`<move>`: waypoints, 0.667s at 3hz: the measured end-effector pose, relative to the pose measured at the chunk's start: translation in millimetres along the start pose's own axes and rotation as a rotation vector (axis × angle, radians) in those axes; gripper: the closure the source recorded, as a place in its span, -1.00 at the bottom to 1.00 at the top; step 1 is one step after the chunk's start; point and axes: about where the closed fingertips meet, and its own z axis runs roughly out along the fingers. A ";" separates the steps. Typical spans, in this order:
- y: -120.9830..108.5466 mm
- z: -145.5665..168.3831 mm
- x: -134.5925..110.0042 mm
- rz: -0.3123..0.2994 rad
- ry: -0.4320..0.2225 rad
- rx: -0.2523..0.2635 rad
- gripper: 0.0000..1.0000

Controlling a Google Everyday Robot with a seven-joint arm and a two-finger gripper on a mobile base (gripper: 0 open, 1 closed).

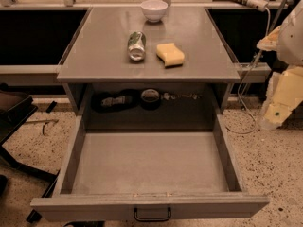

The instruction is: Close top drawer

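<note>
The top drawer [150, 162] is a wide grey tray that stands pulled far out from under the grey counter [94, 46]. Its tray is empty. Its flat front panel [85, 207] runs along the bottom of the view, with a small dark loop handle [152, 215] at its centre. My arm, white and pale yellow, hangs at the right edge. Its gripper [275, 111] is to the right of the drawer's right side wall, higher than the drawer and apart from it, holding nothing that I can see.
On the counter are a white bowl [154, 10], a green can on its side [136, 45] and a yellow sponge [170, 54]. Dark clutter [124, 100] lies behind the drawer. Cables [246, 98] hang at the right; a dark frame [14, 126] stands at the left.
</note>
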 end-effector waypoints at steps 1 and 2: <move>0.0 0.0 0.0 0.000 0.000 0.000 -1.00; 6.3 4.2 1.2 0.003 -0.009 -0.006 -1.00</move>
